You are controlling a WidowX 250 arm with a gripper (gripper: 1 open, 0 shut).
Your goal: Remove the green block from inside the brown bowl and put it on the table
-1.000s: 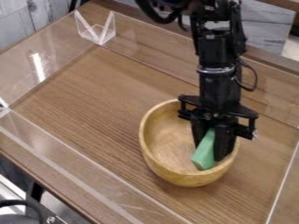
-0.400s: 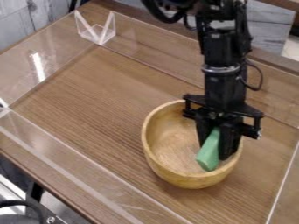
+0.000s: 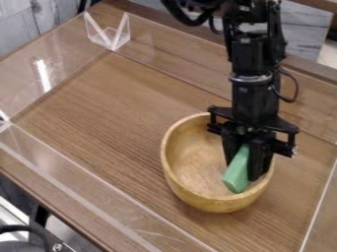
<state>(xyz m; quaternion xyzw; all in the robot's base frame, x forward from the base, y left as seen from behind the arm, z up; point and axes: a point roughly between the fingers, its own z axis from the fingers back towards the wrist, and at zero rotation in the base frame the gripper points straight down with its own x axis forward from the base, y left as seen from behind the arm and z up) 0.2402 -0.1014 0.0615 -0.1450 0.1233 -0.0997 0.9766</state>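
Observation:
The brown bowl [image 3: 198, 177] sits on the table [image 3: 118, 108] at the lower right of the camera view. Inside it stands the green block [image 3: 241, 170], tilted on end against the bowl's right side. My gripper [image 3: 250, 153] reaches steeply down into the bowl from above, and its black fingers are shut on the upper part of the green block. The block's top end is hidden between the fingers.
Low clear acrylic walls [image 3: 53, 74] run around the table's edges. A clear folded stand [image 3: 108, 31] sits at the far left corner. The black arm [image 3: 250, 49] rises above the bowl.
The gripper, block and bowl shifted slightly to the right between the earliest frame and the later ones. Since then nothing has moved.

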